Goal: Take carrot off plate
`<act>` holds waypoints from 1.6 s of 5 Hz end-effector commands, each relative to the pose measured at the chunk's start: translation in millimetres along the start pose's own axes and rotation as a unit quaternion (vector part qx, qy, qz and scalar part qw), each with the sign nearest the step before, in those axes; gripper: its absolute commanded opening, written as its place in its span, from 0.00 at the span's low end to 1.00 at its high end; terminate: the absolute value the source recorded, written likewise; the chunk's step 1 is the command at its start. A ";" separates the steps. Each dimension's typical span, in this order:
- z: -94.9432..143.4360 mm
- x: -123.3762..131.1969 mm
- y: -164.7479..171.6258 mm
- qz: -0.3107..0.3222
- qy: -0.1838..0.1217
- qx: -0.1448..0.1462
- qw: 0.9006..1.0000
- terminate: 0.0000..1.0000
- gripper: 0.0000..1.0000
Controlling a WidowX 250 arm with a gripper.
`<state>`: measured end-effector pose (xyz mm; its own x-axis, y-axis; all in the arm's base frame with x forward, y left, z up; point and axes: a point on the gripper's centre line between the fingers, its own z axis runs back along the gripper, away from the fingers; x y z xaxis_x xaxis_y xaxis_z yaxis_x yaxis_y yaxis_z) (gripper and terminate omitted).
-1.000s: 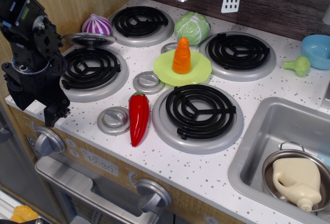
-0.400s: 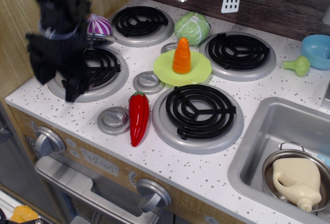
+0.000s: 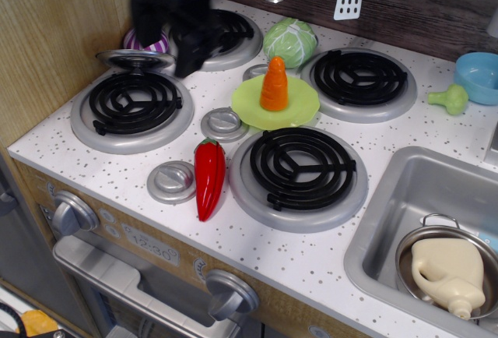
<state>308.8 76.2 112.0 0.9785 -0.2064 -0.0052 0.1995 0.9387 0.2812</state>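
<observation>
The orange toy carrot (image 3: 274,85) stands upright, tip up, on the lime-green plate (image 3: 299,106) in the middle of the stove top. My gripper (image 3: 189,61) is a dark, motion-blurred shape over the back left burner, to the left of the plate and apart from the carrot. The blur hides how its fingers stand. It holds nothing that I can see.
A red chili pepper (image 3: 208,176) lies in front of the plate. A green cabbage (image 3: 289,41) sits behind it, a purple onion (image 3: 148,42) at back left. Grey discs (image 3: 224,124) lie between the burners. A blue bowl (image 3: 476,75) and a sink (image 3: 436,229) are at the right.
The gripper has swept from the front left corner of the stove up and to the right, to above the back left burner. The carrot and plate have not moved.
</observation>
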 end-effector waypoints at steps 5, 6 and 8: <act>-23.6 92.8 -20.8 -0.026 -0.132 0.021 0.991 0.00 1.00; -32.7 97.2 -23.8 -0.025 -0.157 0.000 0.987 0.00 1.00; -53.7 105.0 -40.3 -0.006 -0.207 -0.051 0.977 0.00 1.00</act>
<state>401.8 27.3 35.9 0.8939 -0.2615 0.3641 0.2221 0.9639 0.1469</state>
